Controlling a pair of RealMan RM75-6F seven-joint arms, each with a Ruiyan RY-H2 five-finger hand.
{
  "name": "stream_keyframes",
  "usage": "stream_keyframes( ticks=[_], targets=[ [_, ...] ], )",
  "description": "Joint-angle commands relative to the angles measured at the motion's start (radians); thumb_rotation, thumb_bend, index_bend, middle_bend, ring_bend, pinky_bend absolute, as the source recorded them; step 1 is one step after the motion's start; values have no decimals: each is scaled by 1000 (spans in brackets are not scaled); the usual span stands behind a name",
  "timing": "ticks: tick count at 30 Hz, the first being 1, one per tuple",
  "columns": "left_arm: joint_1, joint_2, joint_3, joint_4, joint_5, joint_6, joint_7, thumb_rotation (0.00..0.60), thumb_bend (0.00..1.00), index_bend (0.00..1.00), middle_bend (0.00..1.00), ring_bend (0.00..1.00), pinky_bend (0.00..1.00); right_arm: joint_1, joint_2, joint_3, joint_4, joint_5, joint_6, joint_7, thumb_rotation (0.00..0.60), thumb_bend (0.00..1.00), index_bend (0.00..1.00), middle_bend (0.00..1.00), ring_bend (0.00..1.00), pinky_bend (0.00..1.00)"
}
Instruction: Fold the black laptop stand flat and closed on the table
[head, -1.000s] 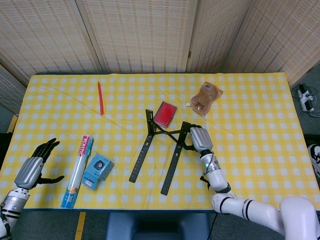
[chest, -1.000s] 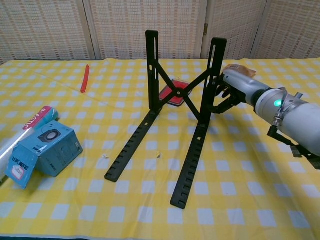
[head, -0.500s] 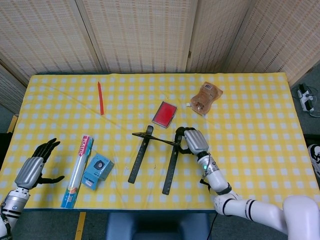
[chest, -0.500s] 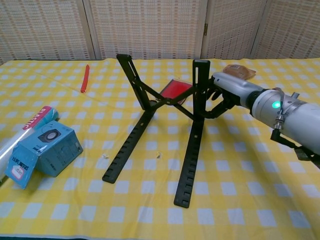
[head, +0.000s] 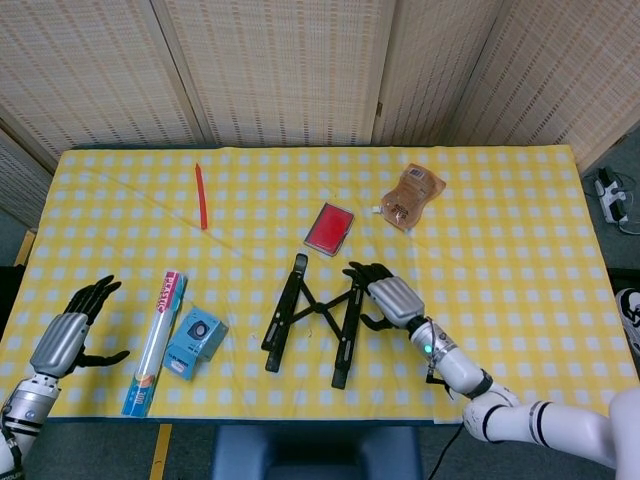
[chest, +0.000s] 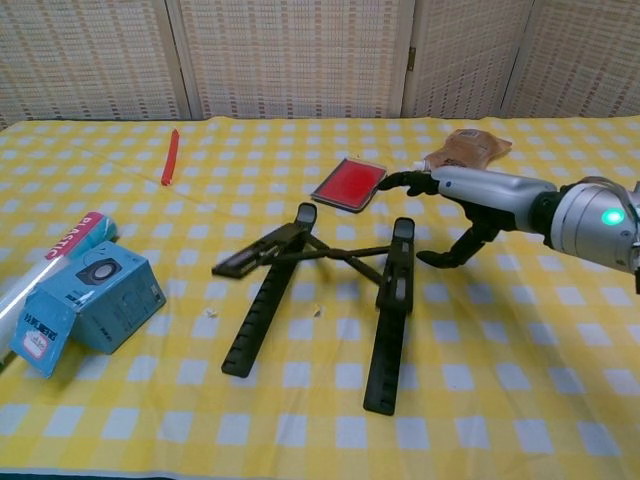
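Laptop stand (chest: 330, 285) now dropped nearly flat, right hand (chest: 470, 205) spread, seemingly off it, left hand (head: 72, 335) empty, fingers apart

On the yellow checked counter (head: 500, 250) lay one black folding laptop stand (head: 315, 315), one red stick (head: 201, 195), one flat red case (head: 329, 228), one brown pouch (head: 411, 196), one blue box (head: 195, 342) and one long tube (head: 156, 340). Two robot hands showed: the left hand (head: 70, 335) and the right hand (head: 385, 296).
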Motion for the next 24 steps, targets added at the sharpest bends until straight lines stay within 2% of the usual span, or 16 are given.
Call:
stream_keyframes(
  ticks=[1, 8, 13, 18, 24],
  targets=[
    [-7, 9, -3, -12, 8, 0, 14, 600, 90, 0, 0, 4, 0, -8, 29, -23, -40, -37, 6, 4, 600, 440, 0, 20, 51, 28],
    [-42, 25, -15, -36, 27, -20, 62, 600, 90, 0, 0, 5, 0, -19, 79, -42, -108, -102, 40, 8, 600, 440, 0, 26, 42, 28],
    [-128, 15, -44, -36, 38, -105, 142, 600, 89, 0, 0, 11, 0, -38, 132, -88, -181, -217, 115, -89, 600, 439, 0, 43, 45, 29],
    [-219, -33, -73, -21, 46, -188, 240, 600, 82, 0, 5, 24, 0, -58, 158, -123, -231, -263, 152, -175, 600, 440, 0, 48, 46, 29],
    [-327, -133, -112, 38, 23, -291, 327, 600, 82, 0, 7, 27, 0, -70, 161, -144, -246, -285, 169, -259, 600, 440, 0, 49, 47, 30]
  ],
)
